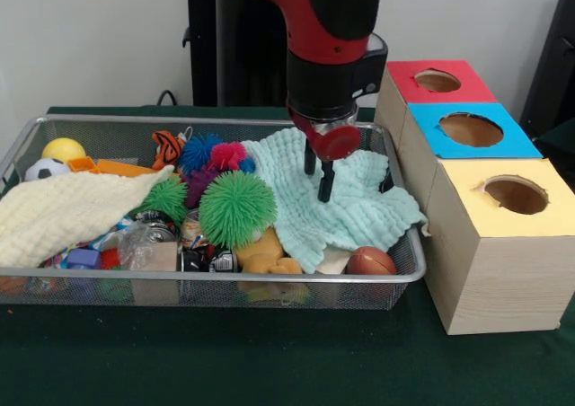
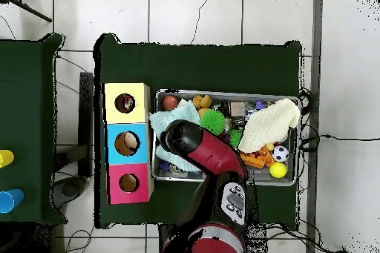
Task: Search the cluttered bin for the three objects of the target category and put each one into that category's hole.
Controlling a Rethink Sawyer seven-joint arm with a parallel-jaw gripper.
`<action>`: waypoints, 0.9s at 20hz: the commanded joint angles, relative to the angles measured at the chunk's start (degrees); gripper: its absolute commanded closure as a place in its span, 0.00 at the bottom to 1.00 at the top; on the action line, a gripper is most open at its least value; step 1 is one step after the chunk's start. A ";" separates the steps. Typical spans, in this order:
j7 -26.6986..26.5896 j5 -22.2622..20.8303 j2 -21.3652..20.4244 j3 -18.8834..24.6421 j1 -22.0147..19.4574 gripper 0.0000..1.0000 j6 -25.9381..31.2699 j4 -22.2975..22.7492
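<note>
One wire bin (image 1: 36, 136) is seen on the green table (image 1: 269, 361), and places below are given w/ ref. to it. Three boxes stand in a row just beside its right end in the front view: red box (image 1: 437, 81) farthest, blue box (image 1: 471, 129) in the middle, yellow box (image 1: 512, 199) nearest, each w/ one round hole on top. Two cloths are counted in the bin: a cream cloth (image 1: 63, 210) at the left end, a mint cloth (image 1: 355, 204) at the right end. Three spiky balls are seen mid-bin: a big green one (image 1: 237, 208), a smaller green one (image 1: 166, 198), a blue one (image 1: 199, 151); a pink tuft (image 1: 227, 155) is beside the blue. Other balls: one yellow ball (image 1: 63, 149) and one soccer ball (image 1: 45, 169) at the far-left corner, one brown ball (image 1: 371, 261) at the near-right corner. One tan plush (image 1: 269, 251) lies at the near wall, approx. mid-bin. Cans and wrappers are piled under the cream cloth's edge; no count can be given.

One arm is held over the bin's right part, wrist approx. vertical, gripper (image 1: 318, 174) pointed down onto the mint cloth. Jaws are seen fully open, nothing pinched; tips are at or just above the cloth, contact can't be told. Which category is the target can't be told.
</note>
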 commanded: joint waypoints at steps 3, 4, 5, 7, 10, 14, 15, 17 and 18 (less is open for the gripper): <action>6.89 3.47 3.44 11.12 -4.79 0.00 -4.41 4.76; 5.10 3.08 3.55 12.12 -6.28 0.00 -3.46 4.49; 4.61 2.73 3.51 12.32 -6.79 0.00 -2.79 4.32; 4.03 1.89 3.44 12.71 -7.59 0.00 -1.87 4.29; 4.71 0.98 4.21 13.44 -7.72 0.00 -3.87 4.48; 5.79 -0.33 6.33 12.33 -6.93 0.00 -5.58 2.73; 5.93 -0.67 7.01 11.83 -6.68 0.00 -6.10 2.10; 6.47 -1.23 7.89 9.98 -5.62 1.00 -7.39 0.91; 6.47 -1.40 7.98 9.82 -5.53 1.00 -8.20 0.87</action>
